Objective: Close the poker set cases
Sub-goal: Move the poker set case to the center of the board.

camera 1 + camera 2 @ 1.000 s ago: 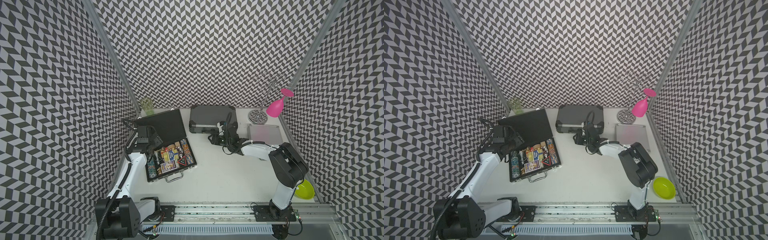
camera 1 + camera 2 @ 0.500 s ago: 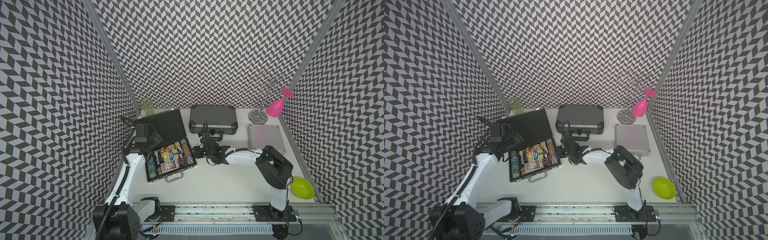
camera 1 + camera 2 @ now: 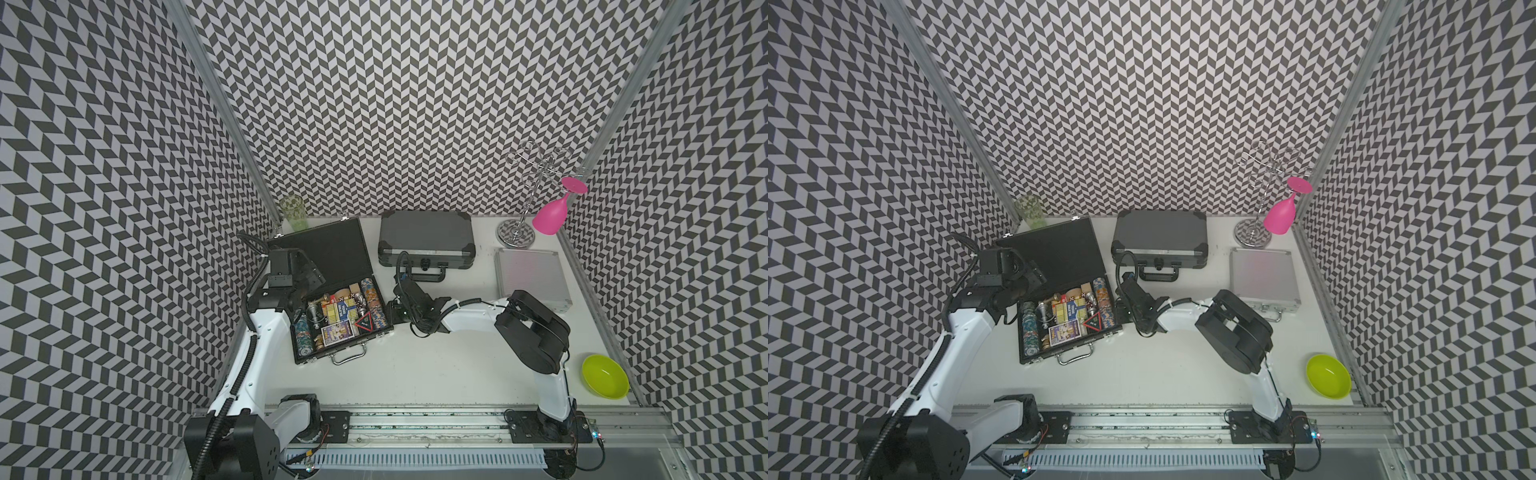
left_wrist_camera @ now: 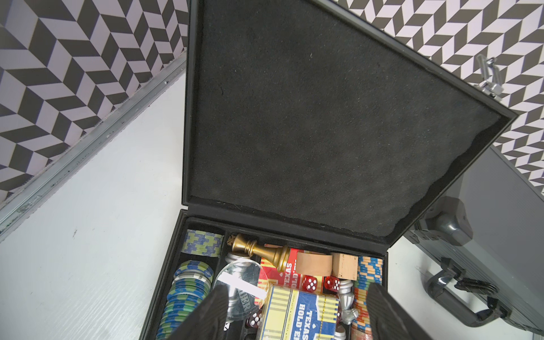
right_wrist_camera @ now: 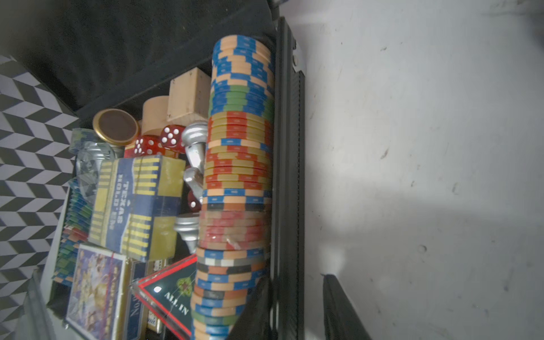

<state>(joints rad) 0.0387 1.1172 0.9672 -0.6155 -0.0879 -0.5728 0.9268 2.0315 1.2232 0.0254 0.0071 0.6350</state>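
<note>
The flat black case stands open at the left in both top views, lid [image 3: 328, 253] [image 3: 1059, 253] raised, chips [image 5: 238, 147], cards and dice in its base. The ribbed dark grey case [image 3: 426, 239] [image 3: 1160, 235] and the silver case [image 3: 530, 276] [image 3: 1262, 278] lie closed. My left gripper [image 3: 309, 282] [image 4: 297, 294] hangs open over the black case's left inside, before the lid [image 4: 323, 117]. My right gripper [image 3: 392, 309] [image 5: 295, 278] straddles that case's right wall [image 5: 290, 147]. One finger is inside by the chips. The outer finger stands apart from the wall.
A green tumbler [image 3: 294, 212] stands in the back left corner. A wire glass stand [image 3: 517, 232] with a pink goblet [image 3: 550, 218] is at the back right. A lime bowl [image 3: 604, 376] sits front right. The arms' rail [image 3: 415, 419] runs along the front edge.
My right arm swung left from the grey case's handle to the black case's right wall, and its jaws narrowed. The left arm barely moved.
</note>
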